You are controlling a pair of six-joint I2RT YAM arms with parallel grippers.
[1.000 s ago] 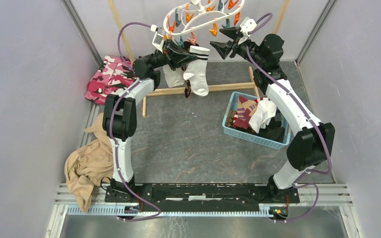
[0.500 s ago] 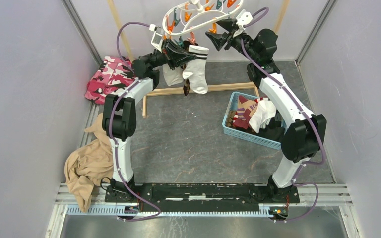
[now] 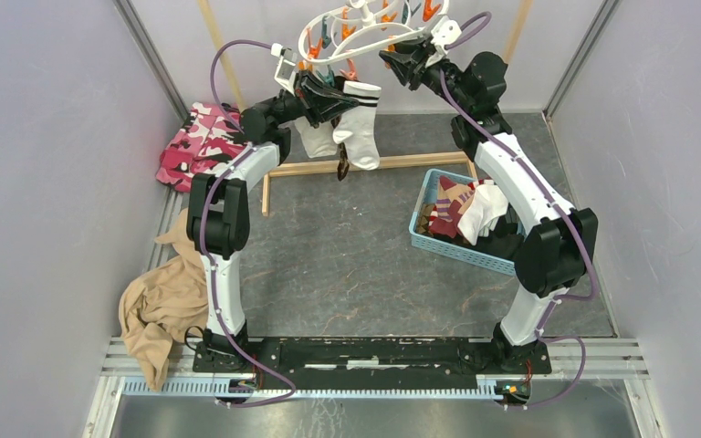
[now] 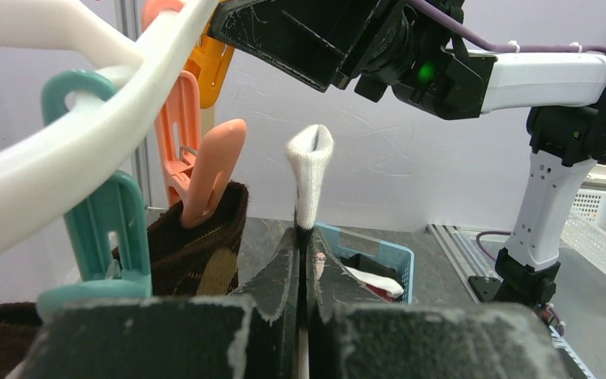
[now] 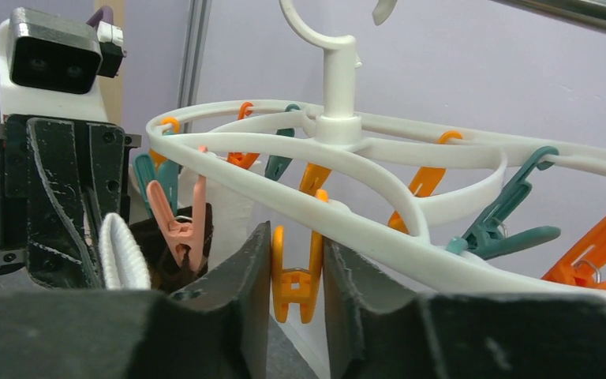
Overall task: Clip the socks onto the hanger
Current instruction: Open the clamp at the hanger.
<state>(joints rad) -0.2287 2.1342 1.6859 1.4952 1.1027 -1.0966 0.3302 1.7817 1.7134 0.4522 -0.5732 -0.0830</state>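
one brown sock [image 4: 205,249] hangs clipped on the hanger [image 5: 379,150]. left gripper [image 4: 301,260] pinches a white sock [image 4: 310,166] up beneath it. right gripper [image 5: 293,260] brackets an orange clip [image 5: 294,288]; i cannot tell if it squeezes. more socks [image 3: 473,206] wait in the basket [image 3: 431,240].

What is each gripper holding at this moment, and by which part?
Left gripper pinches the white sock just below its cuff edge. Right gripper straddles an orange clothespin on the hanger; firm grip cannot be told.
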